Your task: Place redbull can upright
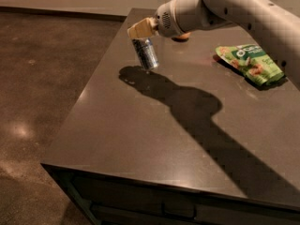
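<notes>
The redbull can [146, 54] is blue and silver and hangs slightly tilted from my gripper [140, 32], top end up, its lower end just above or at the dark tabletop [140, 139] near the far left edge. The gripper, with cream-coloured fingers [138, 29], is shut on the can's top end. My white arm reaches in from the upper right.
An orange fruit [181, 35] lies behind my arm, mostly hidden. A green snack bag [249, 63] lies at the right of the table. The table's left edge drops to a brown floor [42, 78]. My arm casts a long shadow across the table.
</notes>
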Controlling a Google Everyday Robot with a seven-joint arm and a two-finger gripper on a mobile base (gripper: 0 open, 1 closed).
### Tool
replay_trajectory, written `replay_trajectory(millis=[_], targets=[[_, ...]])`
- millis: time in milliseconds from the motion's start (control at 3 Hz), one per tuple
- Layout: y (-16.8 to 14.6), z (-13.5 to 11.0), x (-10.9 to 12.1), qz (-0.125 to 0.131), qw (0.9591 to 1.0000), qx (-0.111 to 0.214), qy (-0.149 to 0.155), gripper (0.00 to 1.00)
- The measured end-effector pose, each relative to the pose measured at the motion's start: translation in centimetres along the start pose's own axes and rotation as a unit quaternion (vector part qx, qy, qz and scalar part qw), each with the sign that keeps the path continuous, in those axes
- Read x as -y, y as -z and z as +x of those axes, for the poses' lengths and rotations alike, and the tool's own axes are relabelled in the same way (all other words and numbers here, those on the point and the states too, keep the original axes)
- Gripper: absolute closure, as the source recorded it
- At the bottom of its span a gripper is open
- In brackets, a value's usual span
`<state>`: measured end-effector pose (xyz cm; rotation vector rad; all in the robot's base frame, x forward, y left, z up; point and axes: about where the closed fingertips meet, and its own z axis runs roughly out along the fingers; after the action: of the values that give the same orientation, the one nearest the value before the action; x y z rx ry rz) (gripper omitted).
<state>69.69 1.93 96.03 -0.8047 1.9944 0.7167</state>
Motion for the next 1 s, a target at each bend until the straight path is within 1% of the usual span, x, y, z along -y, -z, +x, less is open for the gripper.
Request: replay_trajectory(millis=[333, 667, 1000], targets=[[0.48, -0.66, 0.45, -0.018, 0.9984, 0.053, 0.010, 1.00], [0.74, -0.57, 0.75, -0.025, 0.9949, 0.092, 0.033, 1.00], [1.25, -0.35, 0.94, -0.026, 0.9900, 0.126, 0.058, 1.00]])
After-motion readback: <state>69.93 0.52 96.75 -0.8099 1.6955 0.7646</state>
